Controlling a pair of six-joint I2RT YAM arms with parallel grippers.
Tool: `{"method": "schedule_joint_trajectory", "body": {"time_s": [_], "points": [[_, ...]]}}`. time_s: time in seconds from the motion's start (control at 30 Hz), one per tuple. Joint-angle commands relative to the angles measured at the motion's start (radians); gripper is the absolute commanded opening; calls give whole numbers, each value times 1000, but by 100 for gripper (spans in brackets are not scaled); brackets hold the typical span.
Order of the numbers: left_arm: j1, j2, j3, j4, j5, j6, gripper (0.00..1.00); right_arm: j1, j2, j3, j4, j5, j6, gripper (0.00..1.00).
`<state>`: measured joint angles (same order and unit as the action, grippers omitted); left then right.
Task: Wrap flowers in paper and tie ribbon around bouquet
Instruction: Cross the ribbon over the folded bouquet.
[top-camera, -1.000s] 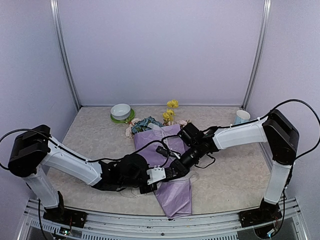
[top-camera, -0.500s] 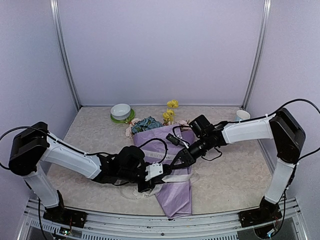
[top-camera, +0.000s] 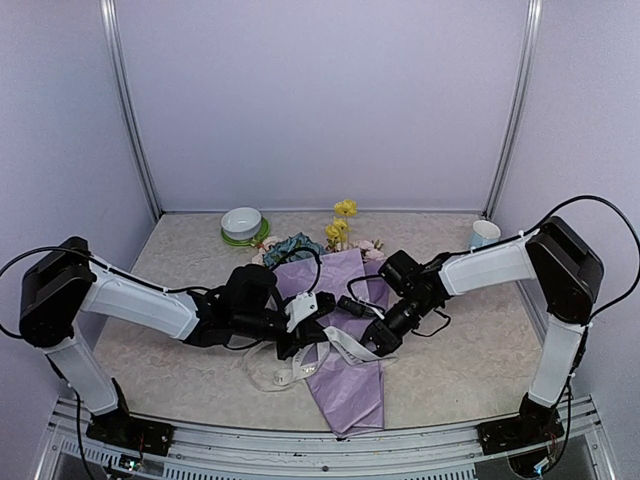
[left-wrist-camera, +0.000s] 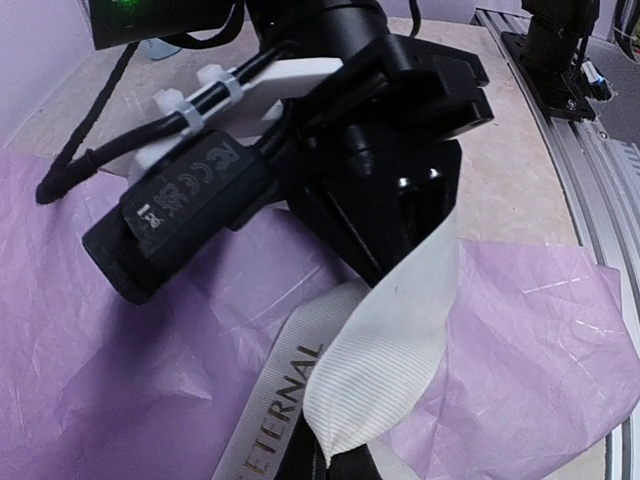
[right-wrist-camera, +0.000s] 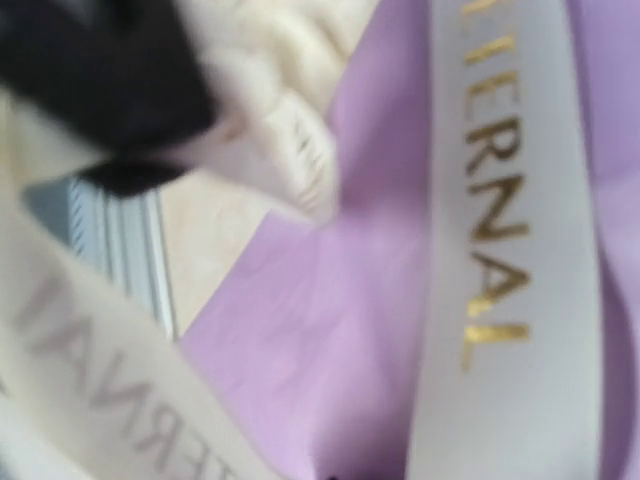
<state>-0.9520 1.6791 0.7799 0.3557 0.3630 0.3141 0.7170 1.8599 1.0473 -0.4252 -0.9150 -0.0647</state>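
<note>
Moved since a moment before: left gripper (top-camera: 305, 338), shifted up the cone toward the far side; right gripper (top-camera: 368, 328), a little to the right.

Top view.
- Bouquet (top-camera: 345, 380): lies on the table (top-camera: 460, 350), narrow end toward the arms, wide end toward the back wall.
- Paper (top-camera: 330, 280): lilac, wrapped into a cone.
- Flowers (top-camera: 340, 230): yellow and blue heads showing at the far end.
- Ribbon (top-camera: 345, 345): cream; one strand across the cone's middle, a loose loop on the table just left of the cone.
- Both grippers: over the cone's middle, close together.
- White bowl (top-camera: 242, 220) on a green plate (top-camera: 228, 238) at the back; pale cup (top-camera: 484, 233) at back right, well apart.

Left wrist view.
- Right gripper (left-wrist-camera: 425, 215): jaws pinched narrow on the ribbon (left-wrist-camera: 390, 340), which runs down from them as a flat band.
- Left gripper: barely seen at the bottom edge, closed tight, the band's folded end coming out of it.
- Second strand, lettered "ETERNAL", lies on the paper (left-wrist-camera: 100, 380).

Right wrist view, blurred.
- Two ribbon (right-wrist-camera: 510, 250) strands, gold lettering, cross over the paper (right-wrist-camera: 330, 320).
- Own fingers: only a dark tip at the bottom edge.
</note>
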Motion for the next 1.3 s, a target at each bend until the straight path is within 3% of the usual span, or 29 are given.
{"method": "schedule_joint_trajectory", "body": {"time_s": [0.0,0.17,0.4,0.67,0.83,1.07,1.2,1.27], "points": [[9,59,56,19,-5,-39,0,1,-22,-8,-91,-95,-111,6],[14,123,100,-33,-34,-48,0,-7,-63,-9,-90,-91,-98,12],[19,196,128,-67,-59,-56,0,-94,-170,-40,11,64,84,20],[21,226,125,-52,-36,-70,0,-114,-301,-22,6,367,163,22],[22,226,120,-41,-33,-76,0,0,-450,-97,118,307,153,26],[22,208,110,-41,-27,-87,0,165,-414,-215,162,632,336,34],[22,205,110,-45,-31,-91,0,213,-403,-232,169,733,430,37],[22,206,108,-43,-27,-93,0,229,-392,-241,175,750,461,44]]}}
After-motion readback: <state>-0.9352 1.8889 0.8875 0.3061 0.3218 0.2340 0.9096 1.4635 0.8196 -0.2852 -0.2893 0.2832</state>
